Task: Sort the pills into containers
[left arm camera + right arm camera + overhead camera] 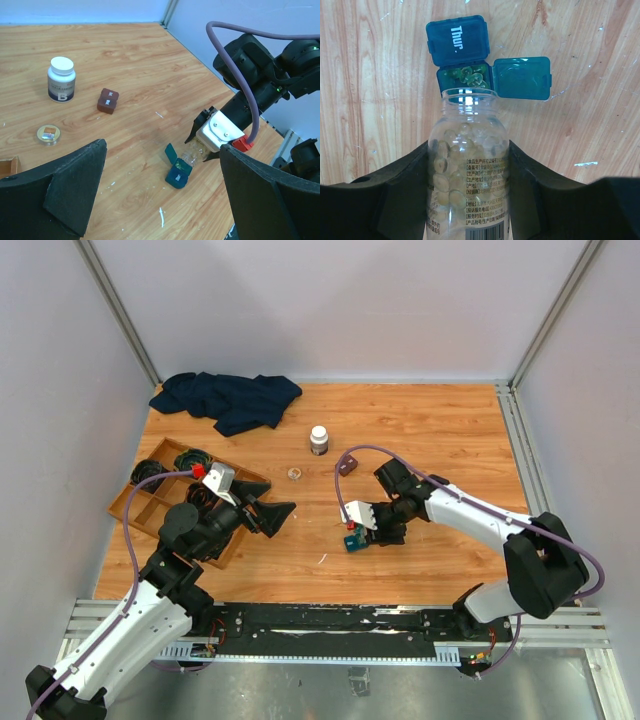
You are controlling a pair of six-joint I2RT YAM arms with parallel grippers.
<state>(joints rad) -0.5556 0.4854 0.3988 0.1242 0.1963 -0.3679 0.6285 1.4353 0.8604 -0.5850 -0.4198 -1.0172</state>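
Table (430,430): wood-grain top. Dark blue cloth (230,400) lies bunched at the far left. Wooden compartment tray (135,502) sits at the left edge, partly under the left arm. Left gripper (280,517) is just right of the tray, fingers spread wide with nothing between them. Right gripper (469,165) is near table centre, pinching a clear pill bottle (465,200), cap off, mouth tipped onto the teal case (522,77). White-capped bottle (319,439) stands upright at mid-far, well apart. Teal case lies on the table at the bottle mouth, lid swung open to one side. A teal panel marked "Thur." touches it; can't tell if that's lid or second case. Brown block (347,465) and small round disc (294,474) lie near the white-capped bottle. Yellowish pills (467,75) are in the open compartment, with more in the clear bottle.
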